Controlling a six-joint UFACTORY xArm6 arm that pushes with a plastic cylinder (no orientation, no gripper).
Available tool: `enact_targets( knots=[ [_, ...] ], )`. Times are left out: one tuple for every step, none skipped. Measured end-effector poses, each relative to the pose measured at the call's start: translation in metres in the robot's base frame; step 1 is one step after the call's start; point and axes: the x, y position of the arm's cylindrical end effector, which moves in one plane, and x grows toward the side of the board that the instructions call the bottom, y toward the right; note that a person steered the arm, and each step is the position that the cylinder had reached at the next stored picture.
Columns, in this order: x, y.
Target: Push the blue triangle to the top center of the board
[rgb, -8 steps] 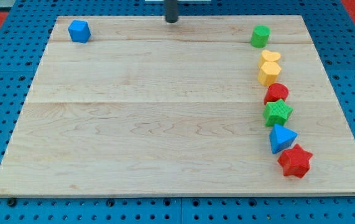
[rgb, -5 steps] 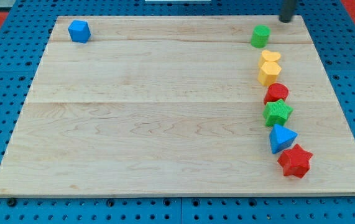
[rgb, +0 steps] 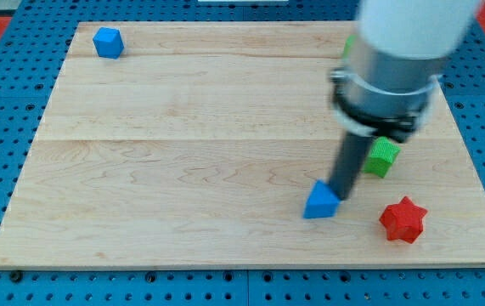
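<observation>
Toward the view's bottom right of the desk, my tip touches the blue triangle at its right. No fingers exist on this rod. Top center lies well away; most pushing remains.

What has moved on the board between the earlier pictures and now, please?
My tip swept from the top edge down to the lower right and now touches the blue triangle on its right side. The triangle has slid left, out of the line of blocks. The blue block at top left, red star and green star stayed put; the arm hides the others.
</observation>
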Motion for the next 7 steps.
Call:
enact_targets(
  knots=[
    [0.001,-0.005],
    [0.022,0.007],
    [0.067,-0.027],
    [0.020,-0.082],
    [-0.021,-0.082],
    [0.019,-0.077],
    [0.022,-0.049]
  ],
)
